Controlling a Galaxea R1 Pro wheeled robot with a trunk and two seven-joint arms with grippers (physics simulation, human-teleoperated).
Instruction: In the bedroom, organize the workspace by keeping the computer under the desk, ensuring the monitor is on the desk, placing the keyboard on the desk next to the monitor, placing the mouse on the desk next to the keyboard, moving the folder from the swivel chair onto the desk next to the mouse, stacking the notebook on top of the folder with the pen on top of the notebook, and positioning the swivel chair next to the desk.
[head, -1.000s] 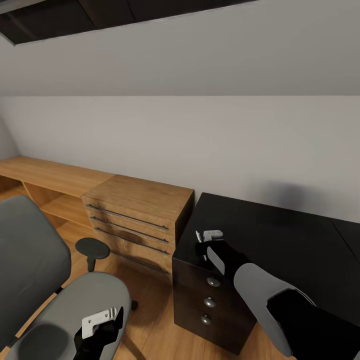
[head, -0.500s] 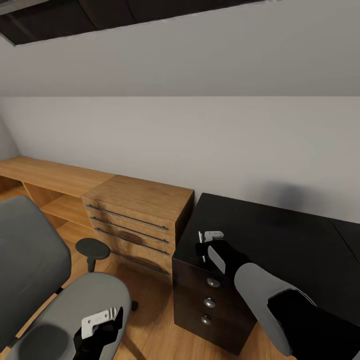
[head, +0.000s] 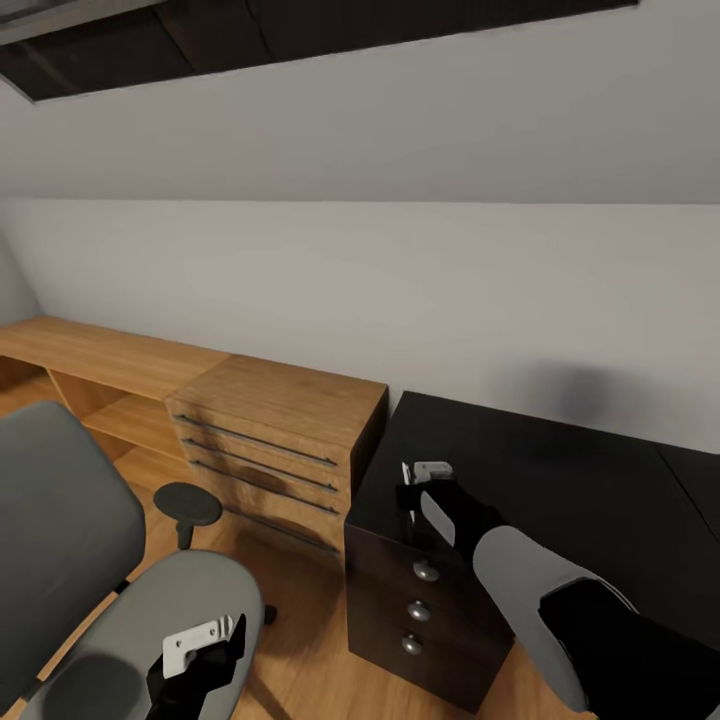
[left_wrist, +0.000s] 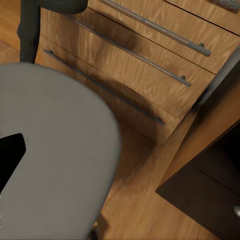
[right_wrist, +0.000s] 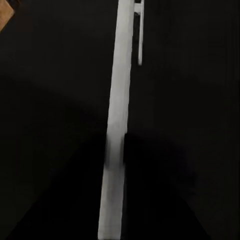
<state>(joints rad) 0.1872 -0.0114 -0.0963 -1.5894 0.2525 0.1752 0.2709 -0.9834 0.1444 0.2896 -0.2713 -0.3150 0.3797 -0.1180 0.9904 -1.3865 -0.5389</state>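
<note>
Two claws show in the head view. The left claw (head: 205, 640) hangs over the front of the chair (head: 60, 510) seat, and the right claw (head: 422, 478) hangs over the near left corner of the worktop (head: 560, 480). I cannot tell whether either claw is spread or pressed together.

Under the left claw the grey seat ends in a rounded edge, which the left wrist view (left_wrist: 55, 150) also shows. Beyond that edge, away from the claw, lies a strip of bare wood floor (head: 310, 640). The chair's back stands to the outer side of this claw, and a black armrest (head: 188, 500) stands ahead of it.

Ahead of the left claw and between the two claws stands a wooden drawer unit (head: 270, 430) with long bar handles. Its side sits just beside the worktop's left edge.

Directly below the right claw, the worktop's front edge drops to a black drawer stack (head: 385, 600) with round silver knobs (head: 426, 571). Beyond and to the outer side of this claw the matte black top runs bare to the white wall (head: 400, 290).

In the right wrist view a pale strip (right_wrist: 116, 125) crosses a black surface. I cannot tell what it is.
</note>
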